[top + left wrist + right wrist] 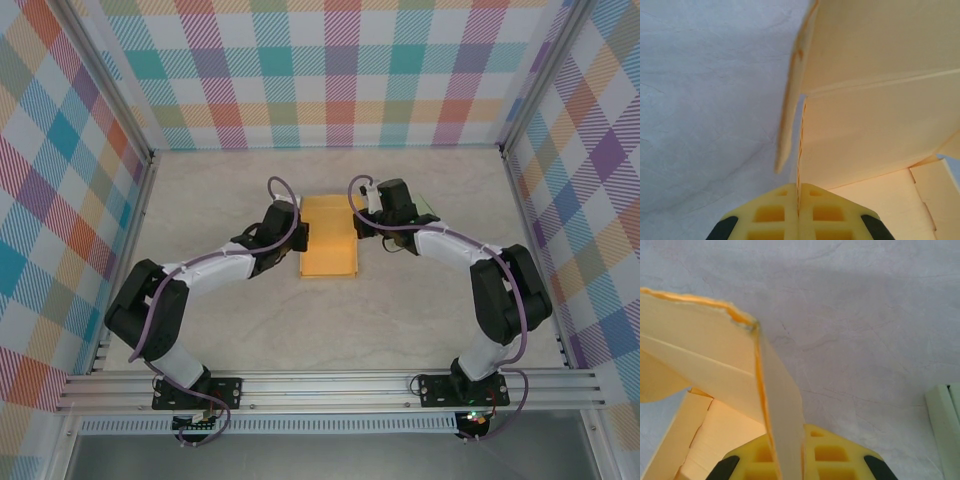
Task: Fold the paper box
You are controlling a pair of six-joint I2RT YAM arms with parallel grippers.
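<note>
The paper box (pixel 329 237) is a yellow-orange cardboard piece lying in the middle of the table between the two arms. My left gripper (pixel 297 236) is at its left side wall, shut on the wall's thin edge (pixel 801 150), which runs up from between the yellow fingers (pixel 770 212). My right gripper (pixel 362 222) is at the box's right side, shut on the raised right wall (pixel 782 405); the flap stands between the yellow fingers (pixel 835 455). Both walls are held upright. The box floor (pixel 885 205) lies flat below.
A pale green flat object (pixel 945 425) lies on the table to the right of the box, partly under the right arm (pixel 428 208). Checkered walls enclose the table on three sides. An aluminium rail (pixel 330 390) runs along the near edge.
</note>
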